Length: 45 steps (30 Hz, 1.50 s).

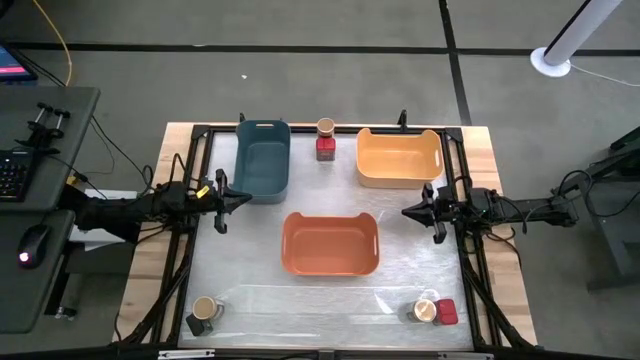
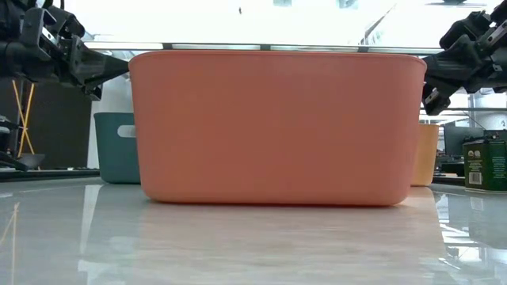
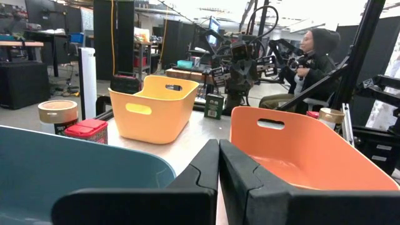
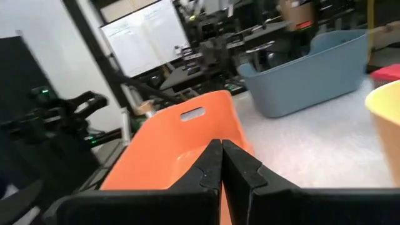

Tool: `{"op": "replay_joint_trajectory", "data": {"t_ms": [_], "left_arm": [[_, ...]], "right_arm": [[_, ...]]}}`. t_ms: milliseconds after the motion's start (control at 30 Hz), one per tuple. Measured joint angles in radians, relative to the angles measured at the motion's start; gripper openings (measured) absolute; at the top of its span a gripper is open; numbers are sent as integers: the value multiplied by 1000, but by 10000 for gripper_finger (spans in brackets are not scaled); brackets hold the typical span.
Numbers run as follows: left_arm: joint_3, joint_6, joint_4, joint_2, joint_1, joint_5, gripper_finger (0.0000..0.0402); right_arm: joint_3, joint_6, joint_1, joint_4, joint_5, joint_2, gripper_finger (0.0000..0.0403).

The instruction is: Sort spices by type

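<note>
The spices stand in small groups on the table. At the far middle are a round jar with a tan lid (image 1: 326,127) and a red square tin (image 1: 326,148). Near the front left a jar (image 1: 207,308) stands beside a dark blocky container (image 1: 196,324). Near the front right are a jar (image 1: 425,310) and a red tin (image 1: 447,312). Another dark container (image 2: 483,164) shows at the right in the low view. My left gripper (image 1: 240,200) hovers shut beside the blue bin. My right gripper (image 1: 408,212) hovers shut below the yellow bin. Both are above the table and hold nothing.
A blue bin (image 1: 262,158) stands at the far left, a yellow bin (image 1: 398,157) at the far right and an orange bin (image 1: 330,243) in the middle between the grippers. A person (image 3: 315,62) sits beyond the table's right side.
</note>
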Motion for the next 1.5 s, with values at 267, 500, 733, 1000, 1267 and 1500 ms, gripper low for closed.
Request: {"op": "replay_joint_trajectory", "data": {"t_ms": [267,500,733,1000,1267,1500], "left_arm": [[0,0,0,0,0,0,0],[0,0,0,0,0,0,0],[0,0,0,0,0,0,0],[0,0,0,0,0,0,0],[0,0,0,0,0,0,0],[0,0,0,0,0,0,0]], "right_arm": [[0,402,-11,330,211,7,1],[105,354,-56,453,243,86,1],[582,210,-146,-341,271,314,1],[983,416,-230,-1098,384,640,3],[1033,854,-252,-1590,244,863,131],[859,965,-286,-1557,159,957,259]]}}
